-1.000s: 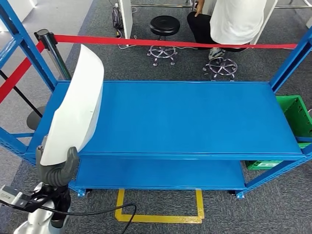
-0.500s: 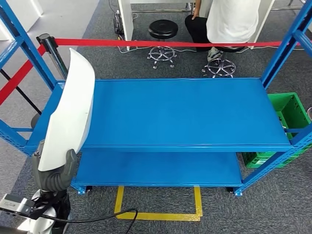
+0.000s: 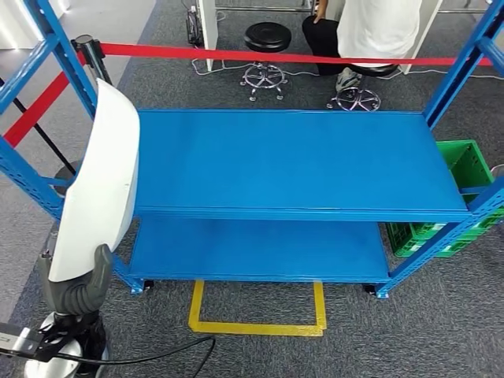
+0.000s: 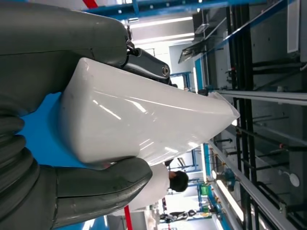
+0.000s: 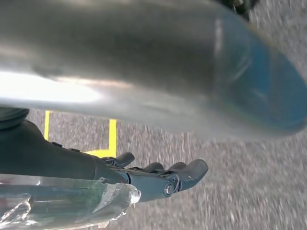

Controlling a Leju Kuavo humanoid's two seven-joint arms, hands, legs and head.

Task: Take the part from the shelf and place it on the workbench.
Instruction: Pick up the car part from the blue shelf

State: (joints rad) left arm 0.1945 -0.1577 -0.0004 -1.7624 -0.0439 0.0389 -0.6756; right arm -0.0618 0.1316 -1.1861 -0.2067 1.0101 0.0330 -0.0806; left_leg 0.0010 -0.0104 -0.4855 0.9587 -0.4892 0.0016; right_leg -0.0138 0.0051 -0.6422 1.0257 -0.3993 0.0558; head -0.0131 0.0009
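Note:
A long, curved white part [image 3: 101, 189] stands upright at the left of the head view, in front of the left end of the blue shelf [image 3: 285, 157]. My left hand [image 3: 77, 287] grips its lower end, the thick grey thumb wrapped over the front. In the left wrist view the glossy white part [image 4: 145, 120] lies clamped between the thumb [image 4: 90, 191] and the darker fingers. My right hand [image 5: 159, 177] hangs over grey carpet in the right wrist view, its dark fingers stretched out and apart with nothing in them. Both blue shelf boards are bare.
A green crate [image 3: 464, 169] sits at the shelf's right end. Red barrier tape [image 3: 268, 57] runs behind the shelf, with a black stool [image 3: 268, 38] and a seated person [image 3: 380, 24] beyond. A yellow floor marking [image 3: 255, 324] lies in front of the shelf.
The whole picture has shifted: the camera has drawn back and turned a little, showing more floor in front of the shelf. The white part stays gripped in my left hand.

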